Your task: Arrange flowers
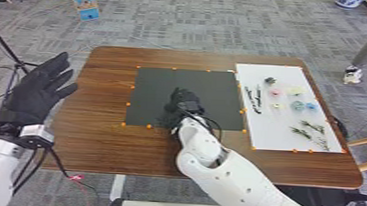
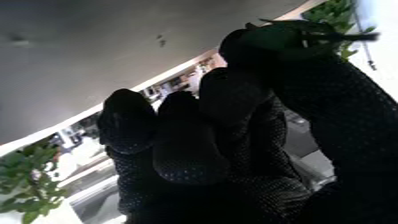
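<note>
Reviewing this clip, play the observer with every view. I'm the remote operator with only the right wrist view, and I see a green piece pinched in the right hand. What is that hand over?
Observer: The right hand is over the middle of the black mat.

Operator: And where are the other pieces?

Observer: On the white sheet to the right of the mat: leafy sprigs and a pink flower are among them.

Operator: Is the left hand in my way?

Observer: It doesn't look so. The left hand is at the table's left edge, fingers straight.

Black tripod (image 1: 21,64) at left; blue panel (image 1: 84,2) farther off; grey carpet (image 1: 210,22).
</note>
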Controlling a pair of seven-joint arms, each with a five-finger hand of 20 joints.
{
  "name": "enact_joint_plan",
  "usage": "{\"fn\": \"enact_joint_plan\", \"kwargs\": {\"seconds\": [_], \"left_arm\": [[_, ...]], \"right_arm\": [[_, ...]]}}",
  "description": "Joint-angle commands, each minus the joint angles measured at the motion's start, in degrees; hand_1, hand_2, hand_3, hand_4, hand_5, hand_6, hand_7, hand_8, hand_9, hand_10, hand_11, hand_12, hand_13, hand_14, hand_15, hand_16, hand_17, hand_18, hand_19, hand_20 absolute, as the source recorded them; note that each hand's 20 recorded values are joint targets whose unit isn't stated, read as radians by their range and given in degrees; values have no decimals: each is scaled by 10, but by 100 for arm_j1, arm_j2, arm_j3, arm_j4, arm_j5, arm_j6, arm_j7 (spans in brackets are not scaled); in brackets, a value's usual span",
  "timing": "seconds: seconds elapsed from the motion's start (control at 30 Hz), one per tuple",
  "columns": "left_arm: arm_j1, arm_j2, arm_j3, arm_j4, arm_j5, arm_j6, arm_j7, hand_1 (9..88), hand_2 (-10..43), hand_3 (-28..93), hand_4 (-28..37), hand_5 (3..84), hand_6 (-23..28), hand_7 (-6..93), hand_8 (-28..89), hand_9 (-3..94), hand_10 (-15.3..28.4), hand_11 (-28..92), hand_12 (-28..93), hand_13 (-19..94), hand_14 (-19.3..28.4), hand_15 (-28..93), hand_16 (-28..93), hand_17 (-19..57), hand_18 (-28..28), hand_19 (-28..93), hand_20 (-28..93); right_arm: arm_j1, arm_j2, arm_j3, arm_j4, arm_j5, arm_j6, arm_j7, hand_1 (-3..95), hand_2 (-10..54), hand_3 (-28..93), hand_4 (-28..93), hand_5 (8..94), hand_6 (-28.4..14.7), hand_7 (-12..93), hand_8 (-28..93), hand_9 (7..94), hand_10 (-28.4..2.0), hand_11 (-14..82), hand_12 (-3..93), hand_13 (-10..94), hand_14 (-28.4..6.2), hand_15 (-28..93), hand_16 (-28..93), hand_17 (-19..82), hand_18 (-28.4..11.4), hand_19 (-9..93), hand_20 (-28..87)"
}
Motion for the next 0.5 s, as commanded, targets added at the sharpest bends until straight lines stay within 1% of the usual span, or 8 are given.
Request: {"fn": "enact_joint_plan", "kwargs": {"seconds": [0.03,0.1,0.27,0.3,0.37,0.4,0.47,0.5], "left_arm": [[-182,279,138,18,37,44,-28,287,-95,619,-283,224,9,159,-92,159,75,79,201,110,94,62,77,-106,159,316,81],[-264,331,204,42,28,34,-38,286,-95,619,-283,225,9,158,-92,159,75,79,202,110,94,62,77,-106,159,316,81],[-445,346,345,113,90,-7,-31,285,-95,622,-283,225,9,158,-92,158,75,80,202,110,94,62,78,-107,159,317,81],[-553,352,431,168,70,-45,-2,284,-95,622,-283,225,9,158,-92,158,75,79,201,110,94,61,78,-107,159,317,81],[-707,340,564,229,60,-66,-67,285,-95,621,-283,225,9,158,-92,158,75,79,201,110,94,61,78,-107,159,317,81],[-731,333,607,228,104,-71,-25,285,-95,621,-283,225,9,158,-92,158,75,79,202,110,94,62,78,-107,159,317,81],[-942,369,718,314,138,-198,-79,285,-95,621,-283,225,9,158,-91,158,75,78,202,110,94,62,78,-107,159,317,81],[-993,395,778,323,122,-165,-54,285,-95,622,-283,225,9,157,-92,158,75,78,202,109,94,62,78,-107,159,317,81]], "right_arm": [[117,-393,-280,104,-69,-171,19,413,-95,804,-62,673,-1,551,309,830,-73,504,601,790,-65,809,473,489,-208,932,568],[128,-431,-291,130,-68,-164,44,415,-95,802,-67,676,0,548,305,831,-73,503,599,792,-64,806,473,492,-209,932,567],[106,-450,-211,225,-77,-92,131,419,-95,802,-81,683,2,539,293,835,-72,499,591,796,-62,801,474,497,-207,932,565],[144,-431,-212,269,-40,-34,186,419,-95,802,-83,684,2,539,292,836,-71,498,590,797,-61,800,474,498,-207,932,565],[127,-447,-133,396,-44,-26,235,426,-95,798,-93,686,3,536,286,839,-70,495,587,798,-60,799,476,498,-207,932,565],[179,-428,-157,464,-14,19,289,430,-95,796,-100,686,2,535,285,840,-70,494,587,799,-60,797,477,498,-208,932,566],[216,-405,-122,578,56,87,407,434,-95,797,-108,688,2,528,284,840,-70,492,586,799,-59,796,479,498,-207,932,566],[234,-410,-105,636,80,109,428,438,-95,795,-112,689,2,525,283,842,-70,489,586,799,-59,795,480,499,-208,932,566]]}}
